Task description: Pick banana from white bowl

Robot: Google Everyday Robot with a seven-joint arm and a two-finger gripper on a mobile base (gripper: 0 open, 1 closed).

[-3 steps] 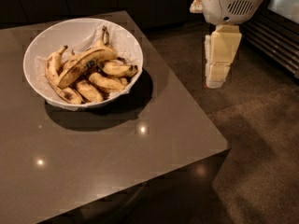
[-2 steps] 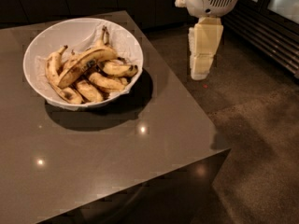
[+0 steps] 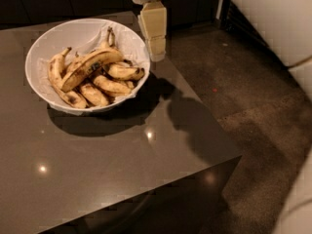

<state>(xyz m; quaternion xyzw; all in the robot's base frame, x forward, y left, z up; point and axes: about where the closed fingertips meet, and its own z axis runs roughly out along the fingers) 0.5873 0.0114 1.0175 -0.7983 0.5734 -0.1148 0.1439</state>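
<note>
The white bowl [image 3: 58,40] sits on the far left part of the table, lined with crinkled white paper. It holds several bananas. The banana [image 3: 90,66], the longest one, lies on top across the pile, yellow with brown freckles and a small dark patch at mid-length. My gripper [image 3: 155,50] hangs fingers down just right of the bowl's right rim, above the table's far right edge. It holds nothing that I can see.
The grey glossy table [image 3: 112,169] has its right edge and near right corner close by. Dark speckled floor [image 3: 243,96] lies to the right. A pale arm part [image 3: 278,18] fills the upper right corner.
My gripper has moved left, from over the floor to just beside the bowl's right rim. The bowl and the bananas look unmoved.
</note>
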